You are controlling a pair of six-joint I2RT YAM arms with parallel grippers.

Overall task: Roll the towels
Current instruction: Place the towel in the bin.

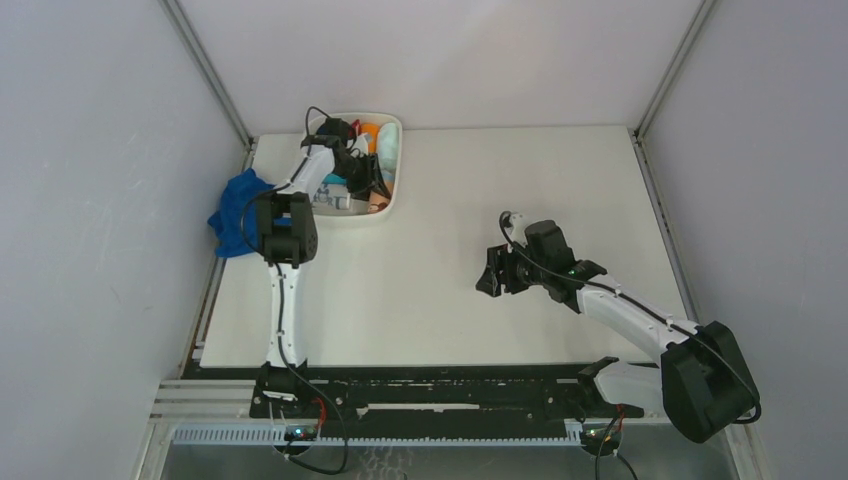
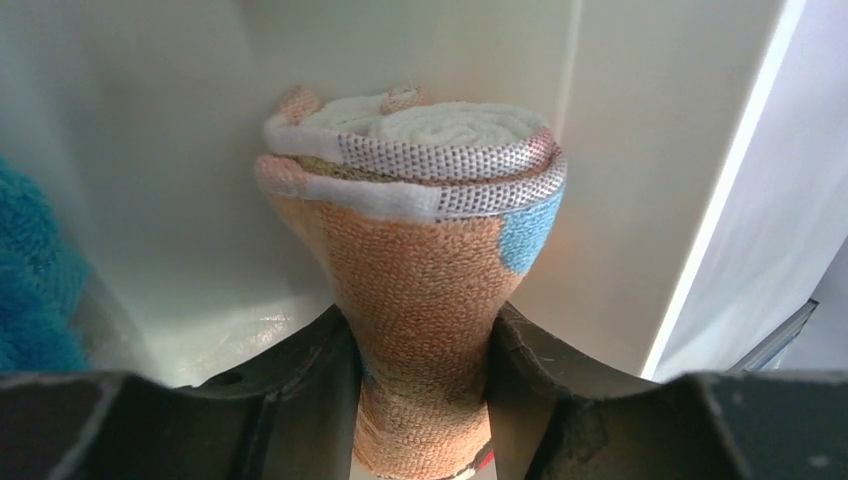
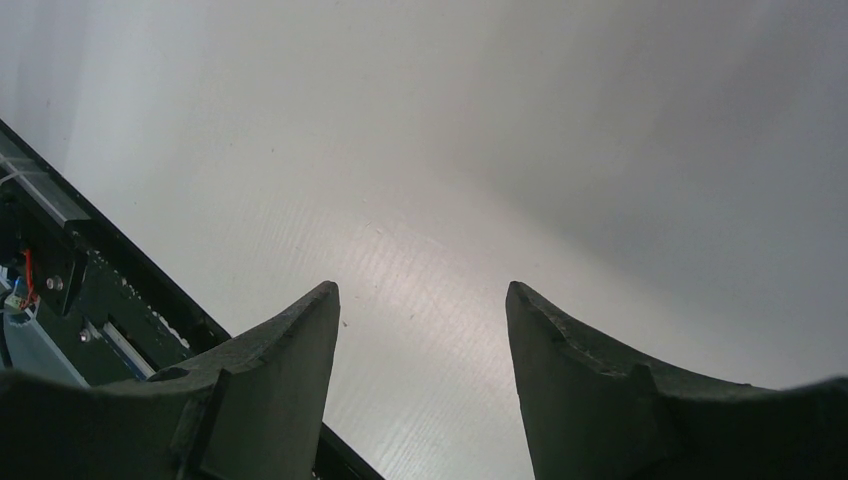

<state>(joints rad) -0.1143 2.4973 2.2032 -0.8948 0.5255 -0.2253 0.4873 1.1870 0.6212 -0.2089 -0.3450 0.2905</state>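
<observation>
My left gripper (image 2: 420, 335) is shut on the small peach-orange towel (image 2: 430, 240), which is rolled up. A pale blue spot and a white woven hem show at its end. The jaws pinch the roll at its middle, inside the white basket (image 2: 150, 150). In the top view this gripper (image 1: 377, 192) reaches down into the basket (image 1: 398, 200), with a bit of peach (image 1: 377, 207) showing below it. The royal-blue terry towel (image 1: 238, 212) lies bunched at the table's left edge. My right gripper (image 1: 492, 272) is open and empty over the bare table, as its wrist view shows (image 3: 422, 330).
The basket at the back left also holds a plain orange roll (image 1: 368, 133), a mint roll (image 1: 388, 148) and a white printed roll (image 1: 335, 196). A teal cloth (image 2: 30, 270) shows at the left of the left wrist view. Grey walls enclose the table.
</observation>
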